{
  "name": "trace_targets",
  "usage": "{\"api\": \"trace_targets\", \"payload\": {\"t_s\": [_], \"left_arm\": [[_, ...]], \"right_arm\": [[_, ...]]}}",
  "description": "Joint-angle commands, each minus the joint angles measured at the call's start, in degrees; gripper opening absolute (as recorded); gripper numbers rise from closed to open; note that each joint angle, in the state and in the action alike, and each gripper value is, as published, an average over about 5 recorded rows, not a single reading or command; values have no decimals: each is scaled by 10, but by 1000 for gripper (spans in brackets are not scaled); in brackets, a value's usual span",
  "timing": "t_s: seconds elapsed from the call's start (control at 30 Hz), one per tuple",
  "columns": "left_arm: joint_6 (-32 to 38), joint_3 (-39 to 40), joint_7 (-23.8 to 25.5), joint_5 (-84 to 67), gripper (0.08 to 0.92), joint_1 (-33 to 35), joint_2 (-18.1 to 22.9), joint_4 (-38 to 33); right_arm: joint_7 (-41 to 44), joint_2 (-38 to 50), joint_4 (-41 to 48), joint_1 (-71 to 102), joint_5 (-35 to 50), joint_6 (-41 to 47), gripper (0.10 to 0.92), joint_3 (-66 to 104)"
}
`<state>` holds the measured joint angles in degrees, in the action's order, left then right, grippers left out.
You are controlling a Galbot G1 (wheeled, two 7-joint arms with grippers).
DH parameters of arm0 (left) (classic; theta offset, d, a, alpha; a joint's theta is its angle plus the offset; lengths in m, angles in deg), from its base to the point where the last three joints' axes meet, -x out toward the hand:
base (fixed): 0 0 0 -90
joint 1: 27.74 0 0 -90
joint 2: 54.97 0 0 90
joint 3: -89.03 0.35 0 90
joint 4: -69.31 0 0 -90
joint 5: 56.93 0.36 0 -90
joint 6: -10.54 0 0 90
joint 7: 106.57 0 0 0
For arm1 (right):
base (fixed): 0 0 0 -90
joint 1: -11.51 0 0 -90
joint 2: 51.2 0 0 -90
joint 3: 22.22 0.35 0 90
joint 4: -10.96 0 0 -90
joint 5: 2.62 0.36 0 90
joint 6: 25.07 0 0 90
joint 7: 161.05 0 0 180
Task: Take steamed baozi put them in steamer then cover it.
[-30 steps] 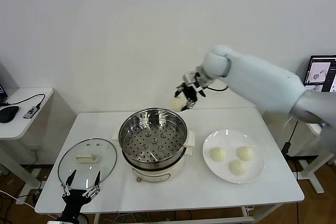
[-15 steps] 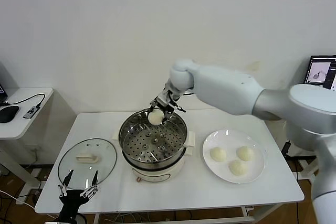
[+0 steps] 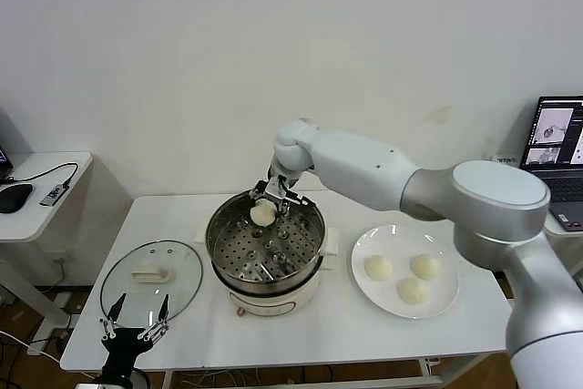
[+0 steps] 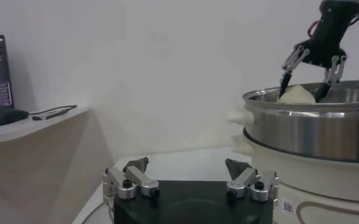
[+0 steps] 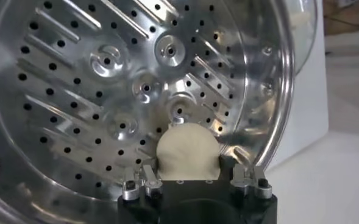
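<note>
One steamed baozi (image 3: pixel 262 213) hangs just inside the far rim of the steamer (image 3: pixel 215 243), a shiny pot with a perforated tray (image 5: pixel 106 91) on a white base. My right gripper (image 3: pixel 267 201) reaches over that rim, its fingers close on both sides of the bun (image 5: pixel 187 151). Three more baozi (image 3: pixel 378 268) (image 3: pixel 424 266) (image 3: pixel 412 291) lie on the white plate (image 3: pixel 448 302) to the right of the pot. The cover (image 3: pixel 175 291), clear glass with a white handle, lies flat to the left of the pot. My left gripper (image 3: pixel 137 325) stands open at the table's front left edge, just before the cover.
A low side table (image 3: pixel 41 211) with a mouse and cables stands to the left. A laptop (image 3: pixel 556 134) sits at the far right. The steamer's steel wall (image 4: pixel 313 131) rises to the right of the left gripper (image 4: pixel 191 176).
My right arm has swung left from behind the pot and come down, carrying the baozi over the far rim into the steamer. The left arm has barely moved.
</note>
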<state>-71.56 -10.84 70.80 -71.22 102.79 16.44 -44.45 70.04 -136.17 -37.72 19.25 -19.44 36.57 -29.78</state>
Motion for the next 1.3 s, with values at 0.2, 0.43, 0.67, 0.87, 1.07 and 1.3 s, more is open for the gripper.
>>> {"api": "trace_targets", "payload": {"t_s": [0.2,0.43,0.67,0.87,1.07,1.3], "left_arm": [[0,1,-1,0,823,-1,2,1],[-1,1,-1,0,823,-1,3,-1],[-3,-1,-1,0,823,0,-1,-6],[-4,-2,-1,0,823,0,-9,-7],[-6,-1,-1,0,823,-3,-15,-6],[-8,-1,-1,0,823,-7,-16,-2]], "right_arm": [[-15,-12,31,8,-62,-43,802,7],[17,48,-59,-64,112,26,823,-29],[91,167,-225,-153,239,295,823,-49],[85,303,-345,-176,316,487,823,-58],[76,407,-419,-163,321,540,823,-63],[76,491,-430,-84,280,520,823,-53]]}}
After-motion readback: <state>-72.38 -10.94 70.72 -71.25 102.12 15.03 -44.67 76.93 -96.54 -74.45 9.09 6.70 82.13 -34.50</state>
